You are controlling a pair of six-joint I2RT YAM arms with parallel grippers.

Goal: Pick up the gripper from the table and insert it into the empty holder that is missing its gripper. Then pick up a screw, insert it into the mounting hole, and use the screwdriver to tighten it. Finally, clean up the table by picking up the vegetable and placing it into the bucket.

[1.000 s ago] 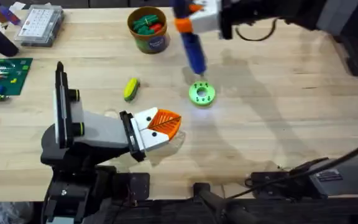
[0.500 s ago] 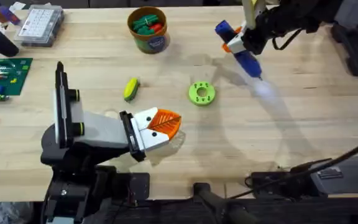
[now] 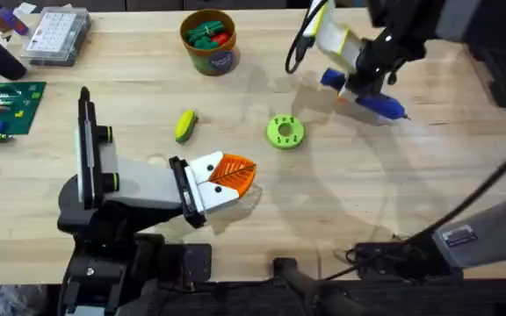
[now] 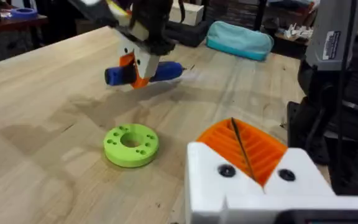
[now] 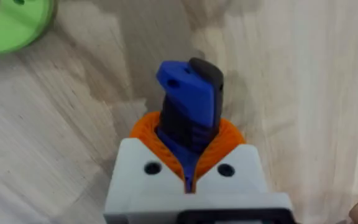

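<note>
We see the right gripper (image 3: 356, 81) pinching the screwdriver (image 3: 367, 99) between its orange pads; since a moment ago it has swung the tool down from a tilted pose to lie nearly flat, low over the table (image 3: 429, 175), right of the green disc (image 3: 285, 132). The left gripper (image 3: 235, 178) has not moved, resting near the table's front with its fingers pressed together on nothing. The vegetable (image 3: 185, 125) lies where it was, left of the disc, well apart from the bucket (image 3: 210, 42) behind it.
</note>
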